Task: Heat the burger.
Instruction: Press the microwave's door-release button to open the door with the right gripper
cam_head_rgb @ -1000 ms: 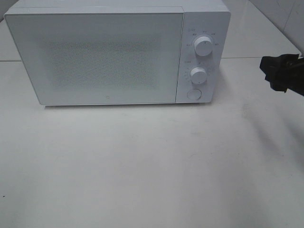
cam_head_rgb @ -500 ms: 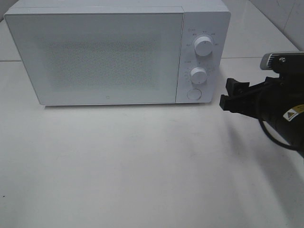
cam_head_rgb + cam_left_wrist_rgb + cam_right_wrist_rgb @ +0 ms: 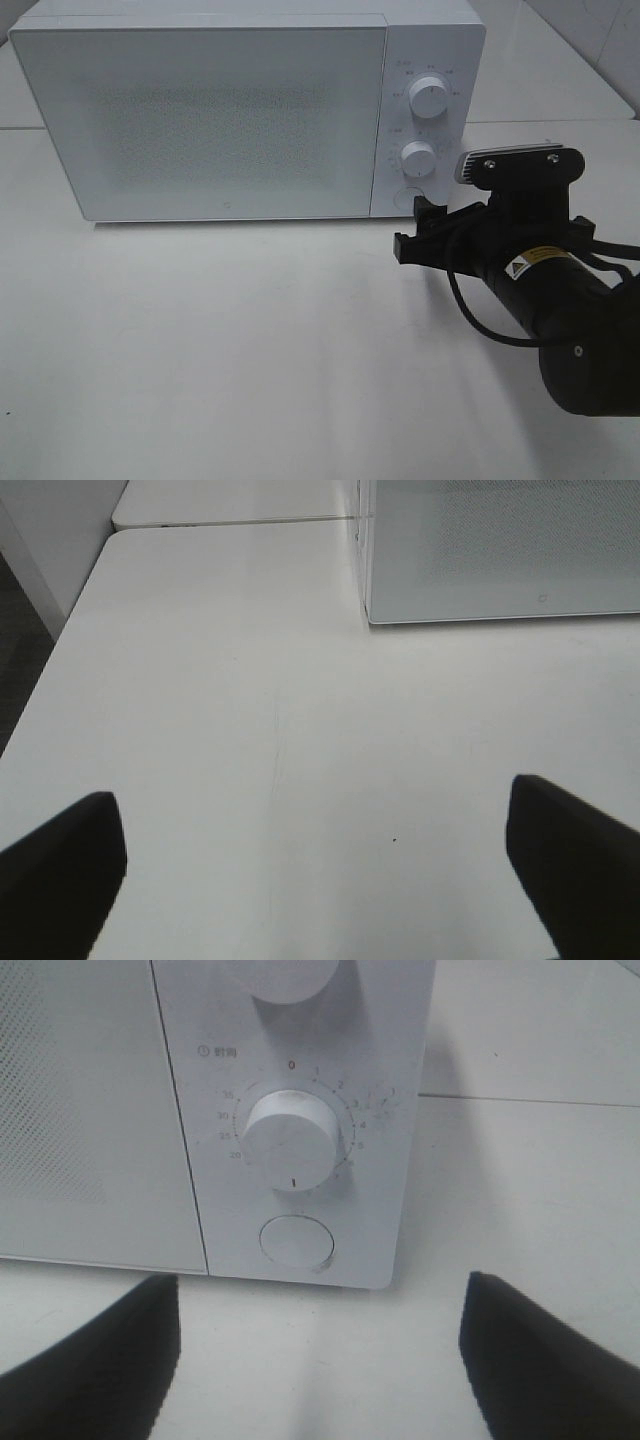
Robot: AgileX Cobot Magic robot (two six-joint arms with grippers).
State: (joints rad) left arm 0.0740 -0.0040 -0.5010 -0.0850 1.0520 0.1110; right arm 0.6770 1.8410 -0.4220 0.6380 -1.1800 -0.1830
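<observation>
white door shut, the burger shows in no view, perhaps inside the microwave. the button sits straight ahead of the right gripper, jaws spread, held just short of it; the left gripper, also spread, hangs well apart.

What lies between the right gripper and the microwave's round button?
Only bare white table. The right wrist view shows the open right gripper facing the round button with nothing in the gap.
</observation>
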